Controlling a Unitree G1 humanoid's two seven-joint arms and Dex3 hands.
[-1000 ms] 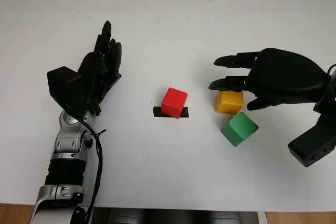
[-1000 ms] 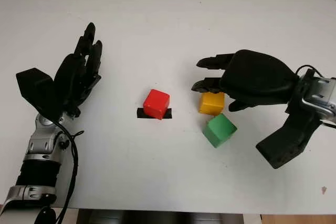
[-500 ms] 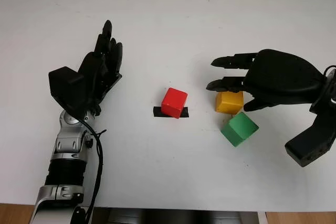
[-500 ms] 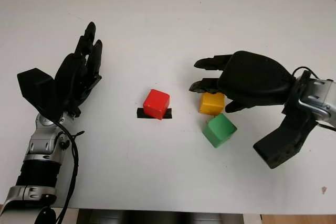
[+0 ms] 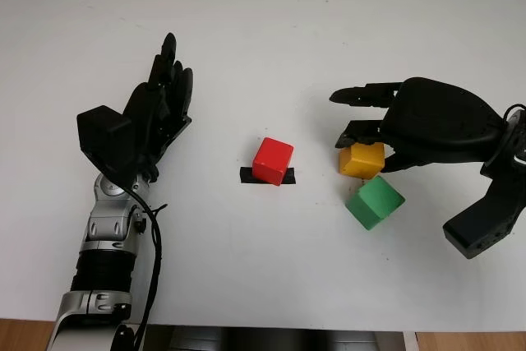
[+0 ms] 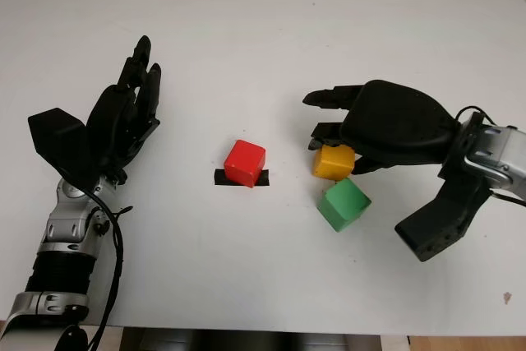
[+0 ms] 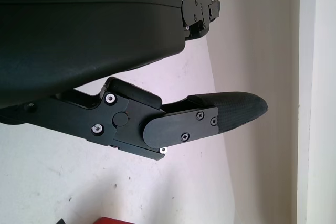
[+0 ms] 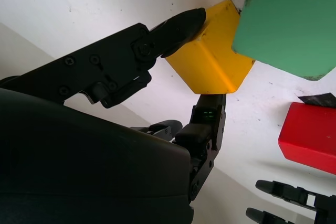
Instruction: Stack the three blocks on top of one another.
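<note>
On the counter's (image 5: 263, 30) left, your left hand (image 5: 156, 113) hovers open; the red block (image 5: 272, 160) sits centre; your right hand (image 5: 427, 125) has just pinched the yellow block (image 5: 362, 159) beside the green block (image 5: 374, 201), ready to lift.

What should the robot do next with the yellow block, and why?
Probably lift it a little. The right hand already pinches the yellow block between its fingers, but the green block sits right against it, and the red block still needs something stacked on top.
</note>
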